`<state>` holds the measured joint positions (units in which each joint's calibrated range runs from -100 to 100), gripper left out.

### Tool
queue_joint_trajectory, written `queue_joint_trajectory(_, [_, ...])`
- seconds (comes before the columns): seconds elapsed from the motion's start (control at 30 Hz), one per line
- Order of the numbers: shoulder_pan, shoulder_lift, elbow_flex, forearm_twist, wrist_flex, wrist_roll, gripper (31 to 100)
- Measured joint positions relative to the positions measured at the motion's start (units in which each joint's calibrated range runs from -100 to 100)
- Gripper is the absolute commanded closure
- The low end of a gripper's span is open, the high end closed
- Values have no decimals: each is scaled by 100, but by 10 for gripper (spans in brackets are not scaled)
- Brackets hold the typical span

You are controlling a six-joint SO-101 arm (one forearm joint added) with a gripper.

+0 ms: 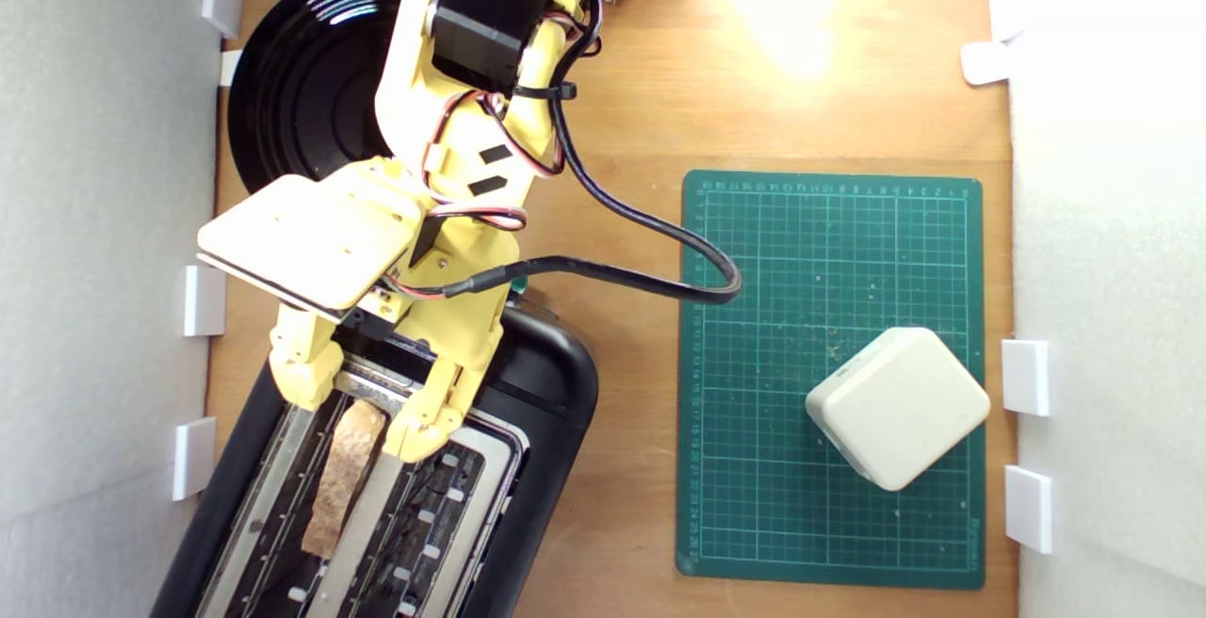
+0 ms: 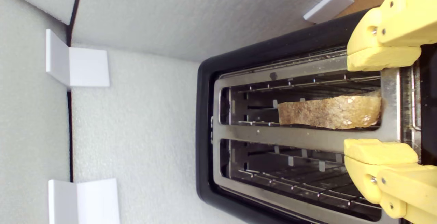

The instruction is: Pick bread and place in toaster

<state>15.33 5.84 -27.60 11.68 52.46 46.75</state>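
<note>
The bread [image 1: 344,477] [image 2: 333,112] stands on edge, crust up, inside one slot of the black toaster [image 1: 556,382] [image 2: 205,121], the slot nearer the exterior view's left. My yellow gripper [image 1: 363,420] [image 2: 379,106] hovers just above that slot's near end, open, one fingertip [image 1: 303,382] on each side of the slot and nothing between them. The bread is free of the fingers. The second slot is empty. The toaster's teal lever is mostly hidden under my arm.
A round glossy black plate [image 1: 292,90] lies behind the toaster. A green cutting mat [image 1: 829,222] at the exterior view's right carries a cream rounded-square block [image 1: 898,408]. White foam walls [image 1: 104,269] with white brackets enclose both sides. A black cable [image 1: 650,265] loops over the table.
</note>
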Motion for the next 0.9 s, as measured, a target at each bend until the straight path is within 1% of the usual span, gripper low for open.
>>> queue_joint_trajectory(0.17, [-9, -361, 0, -18, 25, 16, 512])
queue_joint_trajectory(0.3, [-18, -916, 0, -27, 25, -5, 512])
queue_joint_trajectory(0.43, [-55, -1411, 0, -62, 25, -326, 512])
queue_joint_trajectory(0.57, [-412, -1865, 0, -284, 25, -745, 512])
queue_joint_trajectory(0.63, [-613, -2066, 0, -302, 25, -1030, 512])
queue_joint_trajectory(0.77, [-879, -2377, 0, -258, 25, -1765, 512])
queue_joint_trajectory(0.83, [-998, -2512, 92, -258, 25, -2189, 512])
queue_joint_trajectory(0.87, [-1108, -2579, 194, -284, 25, -2494, 512])
queue_joint_trajectory(0.9, [-1153, -2596, 231, -293, 34, -2644, 512])
